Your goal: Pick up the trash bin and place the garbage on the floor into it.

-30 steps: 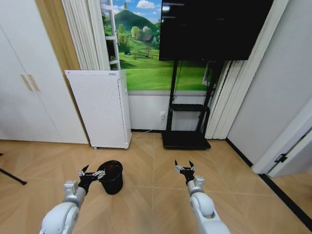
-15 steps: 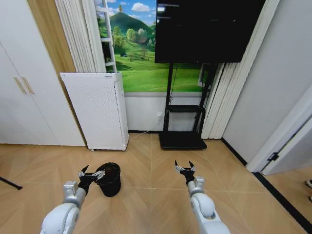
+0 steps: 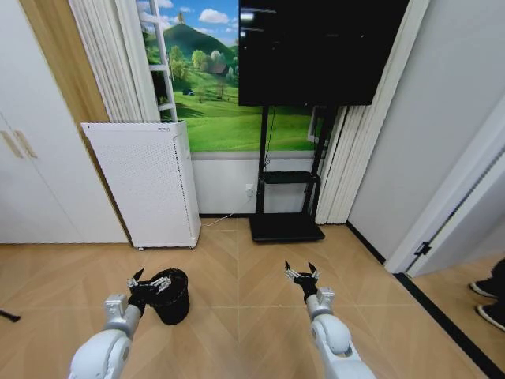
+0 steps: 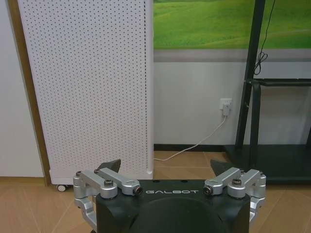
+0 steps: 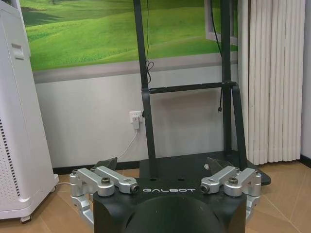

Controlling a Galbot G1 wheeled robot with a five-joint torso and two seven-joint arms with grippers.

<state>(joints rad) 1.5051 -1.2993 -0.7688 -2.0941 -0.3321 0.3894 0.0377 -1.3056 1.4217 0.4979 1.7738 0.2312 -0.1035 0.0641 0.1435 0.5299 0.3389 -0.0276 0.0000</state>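
**Two open grippers over the parquet, bin by the left one**

Both arms reach forward and low in the head view. The left gripper (image 3: 147, 281) has its fingers spread wide and holds nothing. Its right fingertip overlaps the near rim of the bin (image 3: 170, 296); whether they touch cannot be told. The bin is black mesh, stands upright on the floor (image 3: 237, 332), and sits near the front of the white cabinet (image 3: 144, 183).

The right gripper (image 3: 302, 275) is also spread wide and empty. It hangs above bare floor, well apart from the bin, in line with the TV stand (image 3: 286, 225) against the far wall.

From the left wrist, the gripper (image 4: 167, 167) shows its two dark fingertips far apart, with the perforated cabinet (image 4: 87, 87) straight ahead and a socket (image 4: 226, 105) with a white cable on the wall beside it.

From the right wrist, the gripper (image 5: 163, 164) shows the same wide gap, facing the stand's black base (image 5: 194, 167) and uprights, with white curtains (image 5: 272, 77) to one side.
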